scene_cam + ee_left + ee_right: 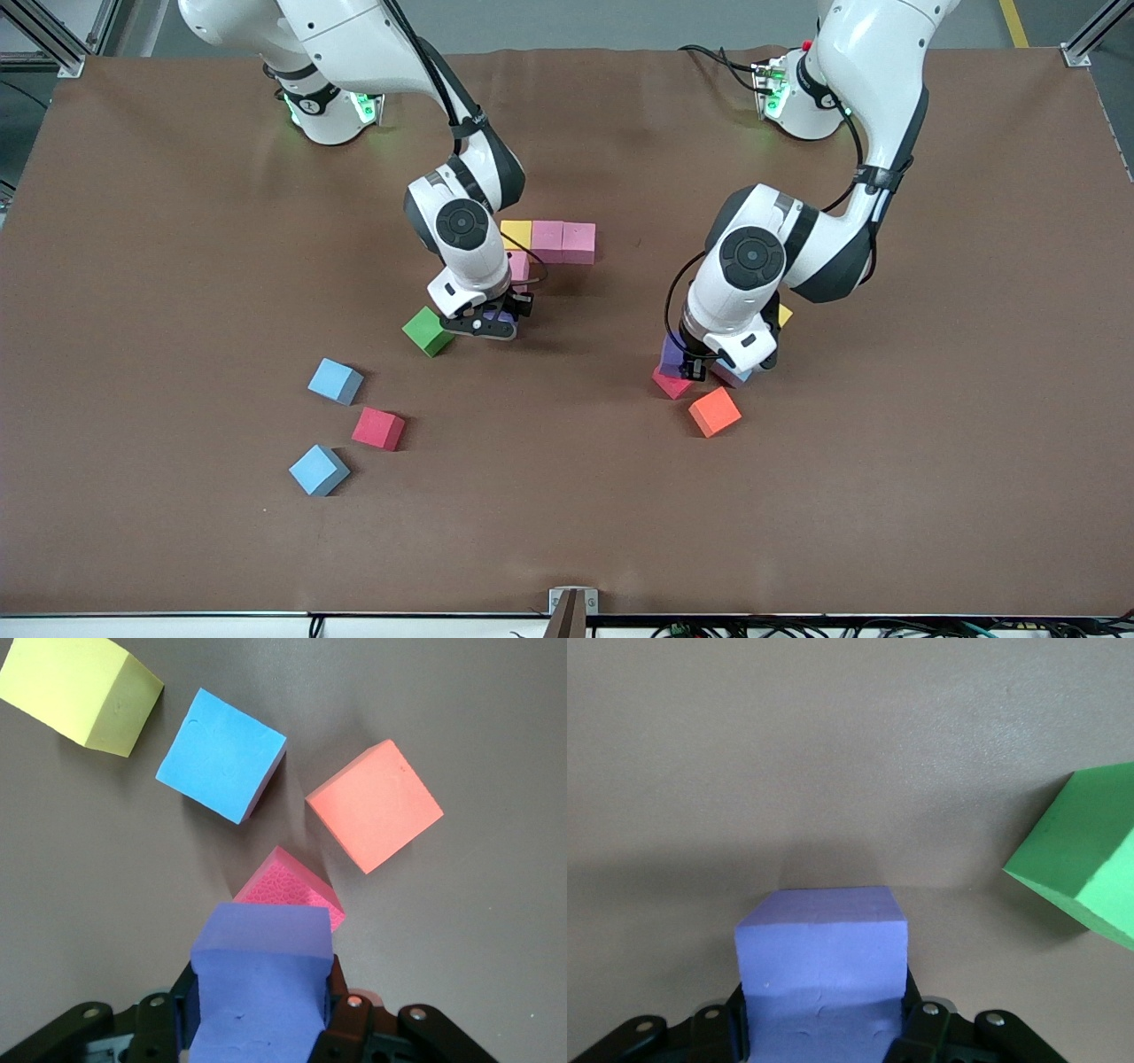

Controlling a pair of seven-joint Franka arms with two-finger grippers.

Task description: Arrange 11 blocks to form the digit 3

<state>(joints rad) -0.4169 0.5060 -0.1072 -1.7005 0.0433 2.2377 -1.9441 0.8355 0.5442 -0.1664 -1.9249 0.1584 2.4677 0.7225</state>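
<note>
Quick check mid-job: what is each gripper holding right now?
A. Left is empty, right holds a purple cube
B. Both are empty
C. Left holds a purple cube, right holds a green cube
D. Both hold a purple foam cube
D: the left wrist view shows the left gripper clamped on a purple foam cube, and the right gripper likewise pinches another purple foam cube; the green foam cube sits free beside it.

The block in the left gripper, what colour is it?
Purple. The block shows best in the left wrist view, pinched in the left gripper.
</note>
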